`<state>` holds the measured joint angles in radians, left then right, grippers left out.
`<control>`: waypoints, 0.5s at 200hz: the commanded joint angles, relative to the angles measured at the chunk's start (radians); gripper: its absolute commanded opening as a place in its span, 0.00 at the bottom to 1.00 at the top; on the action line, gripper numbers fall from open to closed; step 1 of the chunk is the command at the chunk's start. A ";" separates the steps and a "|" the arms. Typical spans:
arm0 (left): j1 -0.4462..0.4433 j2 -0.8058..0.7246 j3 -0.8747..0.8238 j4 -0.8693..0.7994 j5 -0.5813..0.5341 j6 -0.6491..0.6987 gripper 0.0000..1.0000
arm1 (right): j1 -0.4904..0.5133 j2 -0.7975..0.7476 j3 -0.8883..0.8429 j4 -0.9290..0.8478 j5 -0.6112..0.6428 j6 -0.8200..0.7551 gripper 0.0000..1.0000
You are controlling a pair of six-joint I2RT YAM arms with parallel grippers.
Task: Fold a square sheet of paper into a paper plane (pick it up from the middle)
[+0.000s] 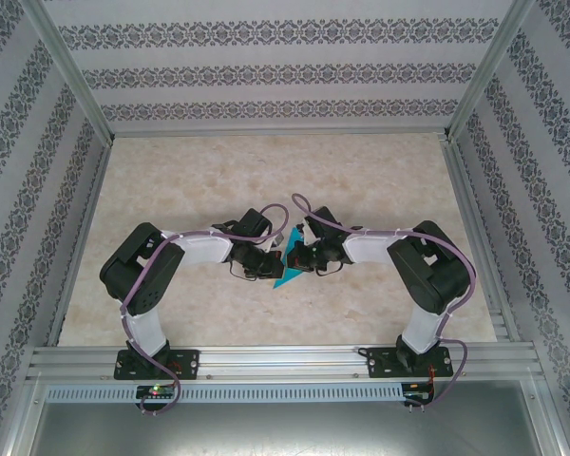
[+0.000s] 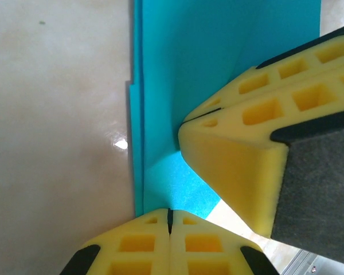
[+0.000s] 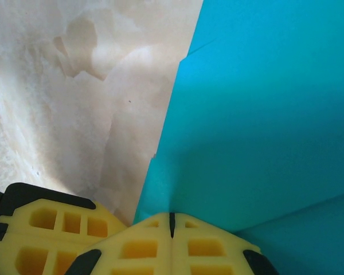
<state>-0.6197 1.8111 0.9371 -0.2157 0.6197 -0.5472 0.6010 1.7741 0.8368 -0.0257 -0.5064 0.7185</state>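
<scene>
Teal paper sheet (image 1: pixel 287 272), creased into narrow layered wedge, held between left gripper (image 1: pixel 269 263) and right gripper (image 1: pixel 307 256) over desk (image 1: pixel 266 171) in top view. Left wrist: left gripper (image 2: pixel 169 216) closed, pinching paper sheet (image 2: pixel 218 57) edge; right gripper's fingers (image 2: pixel 235 166) just beside mine. Right wrist: right gripper (image 3: pixel 171 219) closed tight on paper sheet (image 3: pixel 264 114) too. I judge wing fold in hand; next move needs coordinated press along crease, no tearing.

The sheet of paper (image 1: pixel 287 274) is plain teal-blue and creased into overlapping layers. From above it reads as a small triangle with its tip toward the near edge of the worktop (image 1: pixel 266 171). It sits mid-worktop, pinched by the closed left end effector (image 2: pixel 169 224) and right end effector (image 3: pixel 172 224), with stepped layer edges along one side.
</scene>
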 commanded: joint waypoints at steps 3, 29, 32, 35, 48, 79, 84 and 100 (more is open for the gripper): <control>0.000 0.030 -0.047 -0.074 -0.084 0.000 0.00 | -0.043 0.040 0.008 -0.031 0.056 -0.020 0.00; 0.001 0.035 -0.057 -0.080 -0.073 0.005 0.00 | -0.153 0.055 0.018 -0.036 0.046 -0.058 0.00; 0.000 0.036 -0.057 -0.080 -0.071 0.005 0.00 | -0.166 0.057 0.023 -0.039 0.043 -0.063 0.00; 0.000 0.036 -0.058 -0.079 -0.069 0.004 0.00 | -0.180 0.062 0.031 -0.042 0.040 -0.068 0.00; 0.001 0.040 -0.063 -0.078 -0.062 0.006 0.00 | -0.233 0.083 0.076 -0.068 0.034 -0.088 0.00; 0.001 0.042 -0.063 -0.077 -0.049 0.009 0.00 | -0.317 0.127 0.199 -0.139 0.049 -0.104 0.00; 0.001 0.042 -0.059 -0.078 -0.048 0.010 0.00 | -0.328 0.129 0.213 -0.151 0.057 -0.104 0.00; 0.001 0.039 -0.051 -0.081 -0.045 0.017 0.00 | -0.351 0.121 0.240 -0.180 0.077 -0.100 0.00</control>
<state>-0.6197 1.8111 0.9264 -0.1825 0.6231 -0.5468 0.2844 1.8919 1.0260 -0.1299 -0.5205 0.6472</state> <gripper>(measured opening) 0.064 0.038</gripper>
